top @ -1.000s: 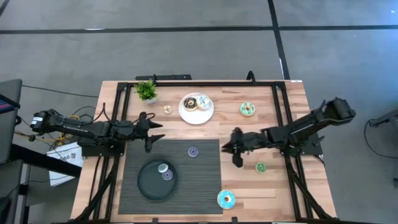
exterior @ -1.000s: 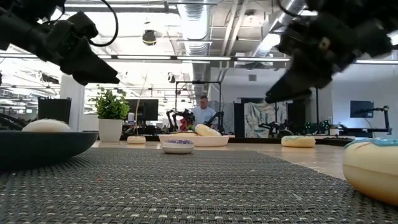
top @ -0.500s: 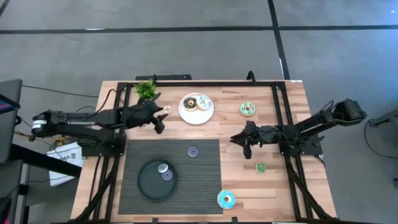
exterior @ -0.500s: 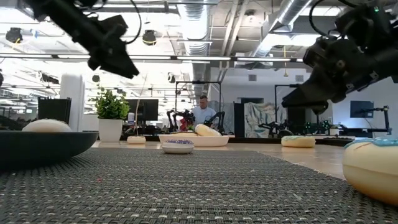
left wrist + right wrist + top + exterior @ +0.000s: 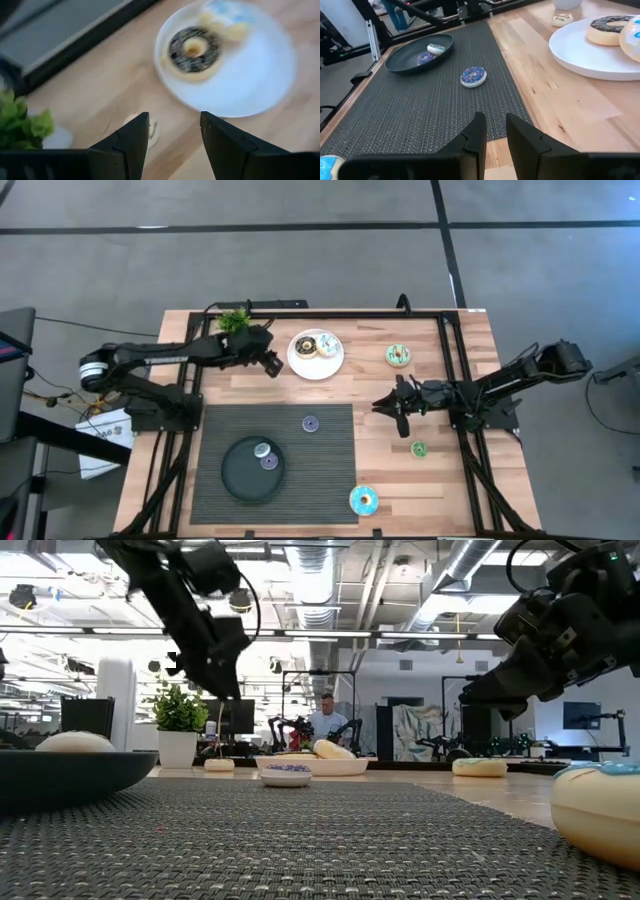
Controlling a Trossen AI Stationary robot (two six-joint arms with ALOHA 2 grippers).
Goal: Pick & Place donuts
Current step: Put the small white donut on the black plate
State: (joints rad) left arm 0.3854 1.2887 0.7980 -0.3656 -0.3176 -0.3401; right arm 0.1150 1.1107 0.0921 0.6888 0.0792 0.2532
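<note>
A small tan coin-sized donut (image 5: pixel 269 356) lies on the bare wooden bench (image 5: pixel 470 370) between the little potted green plant (image 5: pixel 235 323) and the white round plate (image 5: pixel 316 366), and the left end effector (image 5: pixel 270 364) hangs right above it with its two dark fingers (image 5: pixel 128 145) spread, the tan ring showing in the gap between them in the left wrist view, not yet gripped. On the white plate sit a chocolate-brown iced donut (image 5: pixel 306 346) and a blue-and-white iced donut (image 5: pixel 327 344) side by side. Farther toward the right side of the bench rests a green iced donut (image 5: pixel 398 356), alone on the wood. A small purple donut (image 5: pixel 310 422) lies on the dark woven mat (image 5: pixel 330 480), and the black round dish (image 5: pixel 240 475) on that mat holds a pale teal small donut (image 5: pixel 262 449) beside another small purple donut (image 5: pixel 269 462). A small green donut (image 5: pixel 418 449) sits on the wood just right of the mat, and a larger blue iced donut (image 5: pixel 363 500) lies at the mat's near right corner. The right end effector (image 5: pixel 399 412) hovers over bare wood just beyond the mat's right edge, holding nothing, its fingers close together with a narrow gap.
</note>
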